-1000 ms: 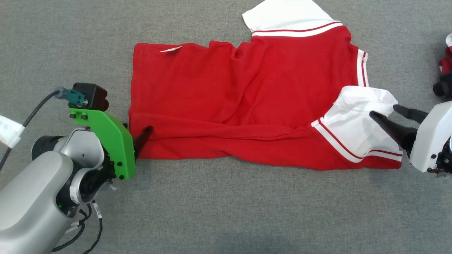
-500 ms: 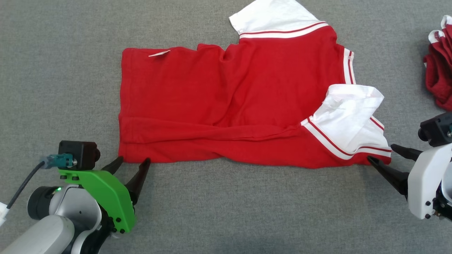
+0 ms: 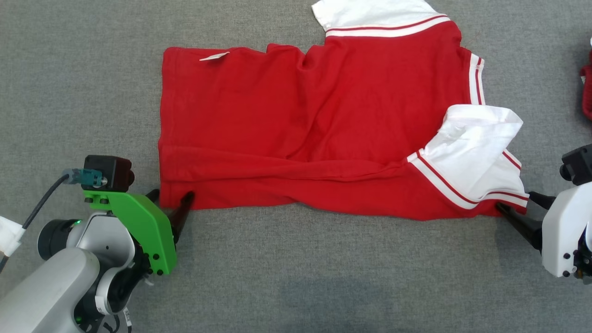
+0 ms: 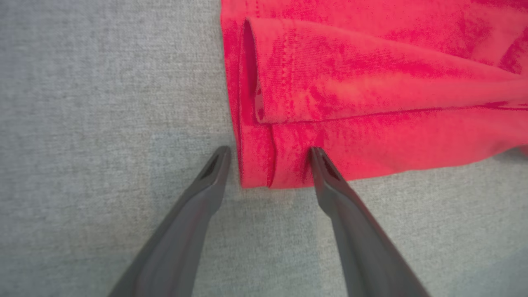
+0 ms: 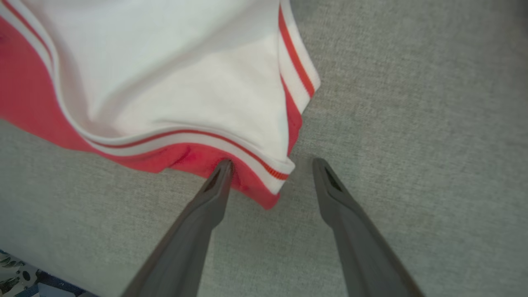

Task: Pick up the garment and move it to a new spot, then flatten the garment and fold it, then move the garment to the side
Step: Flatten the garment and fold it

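While the red shirt (image 3: 296, 129) lies on grey fabric (image 3: 323, 277), its near corners are straddled by L gripper (image 4: 270, 150) and R gripper (image 5: 272, 161) (both spread wide, nothing gripped).

I found no text, brand, number or sign that I could read in any view. The small white tag (image 3: 213, 57) at the far edge of the red-and-white shirt (image 3: 277, 129) was too small for me to make out any print.
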{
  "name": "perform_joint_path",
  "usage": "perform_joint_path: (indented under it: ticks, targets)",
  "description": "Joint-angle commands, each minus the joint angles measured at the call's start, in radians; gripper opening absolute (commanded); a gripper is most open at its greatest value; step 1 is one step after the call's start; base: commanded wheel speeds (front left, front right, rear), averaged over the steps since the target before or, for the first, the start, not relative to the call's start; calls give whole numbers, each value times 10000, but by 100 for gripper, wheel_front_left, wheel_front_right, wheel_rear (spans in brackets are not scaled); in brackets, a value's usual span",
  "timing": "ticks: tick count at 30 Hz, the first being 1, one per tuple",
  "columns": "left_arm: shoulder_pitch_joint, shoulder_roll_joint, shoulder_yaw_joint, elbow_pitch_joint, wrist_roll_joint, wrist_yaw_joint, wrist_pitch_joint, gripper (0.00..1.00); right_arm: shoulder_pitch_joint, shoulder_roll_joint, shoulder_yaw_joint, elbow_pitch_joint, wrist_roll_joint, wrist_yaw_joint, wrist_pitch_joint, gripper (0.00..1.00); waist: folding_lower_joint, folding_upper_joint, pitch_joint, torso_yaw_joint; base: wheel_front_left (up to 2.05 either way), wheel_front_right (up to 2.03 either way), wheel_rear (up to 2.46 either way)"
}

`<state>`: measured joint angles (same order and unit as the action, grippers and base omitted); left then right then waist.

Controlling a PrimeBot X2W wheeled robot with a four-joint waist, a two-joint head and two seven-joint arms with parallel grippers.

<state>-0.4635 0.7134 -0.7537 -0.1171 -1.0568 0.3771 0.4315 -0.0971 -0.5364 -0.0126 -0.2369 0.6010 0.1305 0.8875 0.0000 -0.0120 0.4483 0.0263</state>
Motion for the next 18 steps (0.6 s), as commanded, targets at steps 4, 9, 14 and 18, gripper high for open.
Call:
perform_joint_path:
  ticks: [4,9,14,18]
  targets:
    - [-221,-160,-68,306,62,-167,58,100,-173,126,16,117,-114,4,34,100,0,120,-28,-22,0,0,0]
    - [-69,-125,-245,470,-117,-317,327,100,-207,218,110,272,-12,4,220,100,0,120,-25,-65,0,0,0]
    - [37,-564,-278,587,-728,-713,551,0,-230,275,654,576,372,7,643,0,0,120,-42,-69,0,0,0]
    - [-30,-299,82,520,-1207,-904,797,0,-627,455,554,638,901,5,718,0,0,120,-70,-76,0,0,0]
